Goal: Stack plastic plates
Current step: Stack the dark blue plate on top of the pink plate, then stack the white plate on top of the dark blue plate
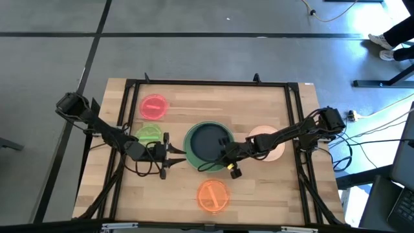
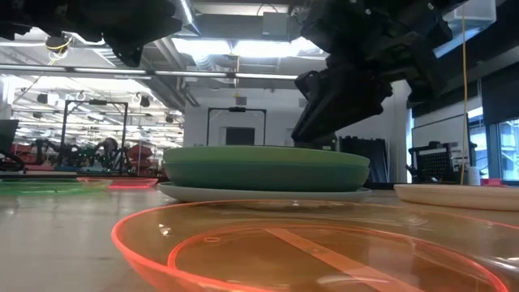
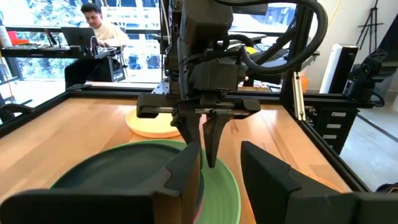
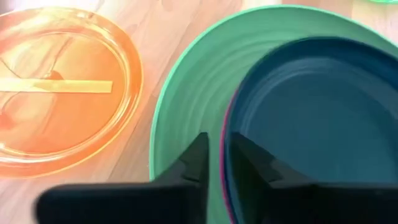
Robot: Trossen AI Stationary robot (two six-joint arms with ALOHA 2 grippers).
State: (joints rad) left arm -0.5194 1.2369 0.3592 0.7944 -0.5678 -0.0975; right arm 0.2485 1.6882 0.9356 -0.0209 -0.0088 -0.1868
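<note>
Right gripper (image 1: 228, 157) over the near-right rim of the centre stack (image 1: 208, 146) on the table (image 1: 272, 188): navy plate (image 4: 311, 130) uppermost, a thin magenta edge (image 4: 226, 155) under it, both in the green plate (image 4: 186, 118); jaws narrowly parted astride that magenta edge, contact unclear. Left gripper (image 1: 169, 155) just left of the stack, jaws open, empty. Around the stack: orange plate (image 1: 212, 195) nearer, peach plate (image 1: 272, 142) right, lime plate (image 1: 149, 134) left, red-pink plate (image 1: 154, 107) far-left.

Both arms are dark, near-black, jointed and slim, with black cables looped along their links. The right gripper (image 1: 228, 163) ends in two tapering black fingers (image 3: 211, 140) under a boxy black wrist block fed by a thick black hose; a small yellow part, perhaps a marker, sits beside it. The left gripper (image 1: 169, 156) has broad, matte black fingers (image 3: 273, 180).
</note>
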